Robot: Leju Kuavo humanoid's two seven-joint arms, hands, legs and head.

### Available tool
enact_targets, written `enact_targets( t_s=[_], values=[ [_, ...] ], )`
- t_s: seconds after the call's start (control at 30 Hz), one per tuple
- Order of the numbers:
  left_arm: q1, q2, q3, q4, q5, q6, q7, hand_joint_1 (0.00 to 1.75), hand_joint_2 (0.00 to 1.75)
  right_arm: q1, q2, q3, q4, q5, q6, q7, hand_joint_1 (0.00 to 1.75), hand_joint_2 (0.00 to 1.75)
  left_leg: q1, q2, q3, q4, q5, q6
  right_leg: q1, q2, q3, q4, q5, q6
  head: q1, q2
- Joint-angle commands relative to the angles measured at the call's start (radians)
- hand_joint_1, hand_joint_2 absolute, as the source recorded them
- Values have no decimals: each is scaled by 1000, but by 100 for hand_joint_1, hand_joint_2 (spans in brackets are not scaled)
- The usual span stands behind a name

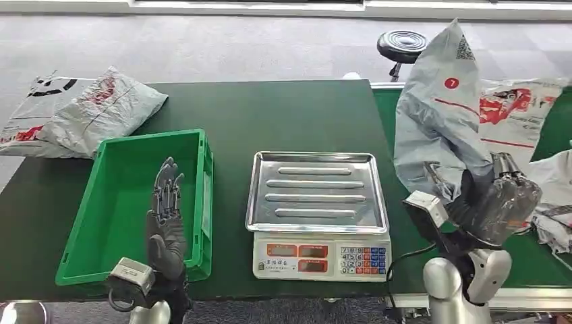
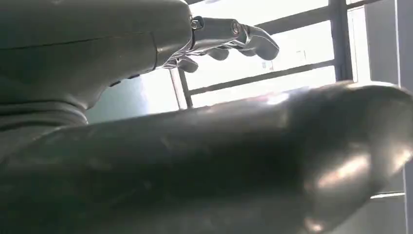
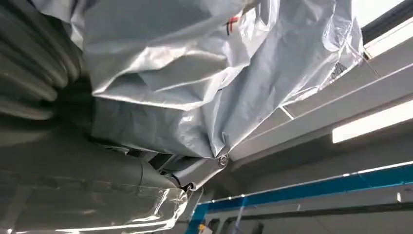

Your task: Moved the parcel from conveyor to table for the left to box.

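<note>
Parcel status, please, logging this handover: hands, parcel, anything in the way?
Right hand grips grey parcel, raised over conveyor edge. Left hand open, empty, above green bin. Scale sits on the table between them.

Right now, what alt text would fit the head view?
The right hand holds a grey parcel upright above the conveyor. The left hand hovers open over a green bin, with a scale between them on the green table.

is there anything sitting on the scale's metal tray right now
No, in the head view the scale's ribbed metal tray is bare, and the grey parcel is held up by the right hand off to its side.
</note>
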Motion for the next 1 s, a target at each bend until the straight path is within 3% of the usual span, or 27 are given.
enact_targets(
  t_s=[0.03,0.17,0.33,0.47,0.57,0.67,0.87,1.0],
  values=[
    [-32,25,-16,62,0,-4,3,0,0,-53,2,34,87,-5,0,2,175,175,0,2,1,-1,0,1,0,1,0,-1,0,-2,0,0],
    [-32,25,-16,62,0,-4,3,0,0,-53,2,34,87,-5,0,2,175,175,0,1,0,-1,0,1,0,1,-1,-1,0,-2,0,0],
    [-47,24,-23,83,3,-2,5,0,0,-173,-53,240,261,-134,19,67,175,175,0,7,1,-3,1,3,1,6,-2,-3,3,-4,0,0],
    [-68,28,-27,107,12,-17,-14,0,0,-230,-17,311,432,-288,78,-4,175,175,0,6,1,-2,0,1,0,5,-2,-1,2,-2,0,0],
    [-86,23,-28,106,11,-30,-17,0,0,-235,12,330,481,-316,105,-19,175,175,0,5,1,-3,3,1,1,4,-2,-2,3,-4,0,0],
    [-107,25,-31,124,41,-80,-14,0,0,-201,40,354,487,-431,227,-62,175,175,0,4,1,-4,3,2,1,2,-1,-3,3,-5,0,0],
    [-105,22,-30,129,43,-88,-19,0,0,-185,48,363,493,-457,241,-84,175,175,0,3,1,-3,2,1,1,2,-1,-2,2,-4,0,0],
    [-108,8,-33,133,44,-137,-33,0,0,-153,44,449,430,-460,304,-81,175,175,0,1,0,-3,2,2,1,0,-2,-2,2,-4,0,0]
  ],
)
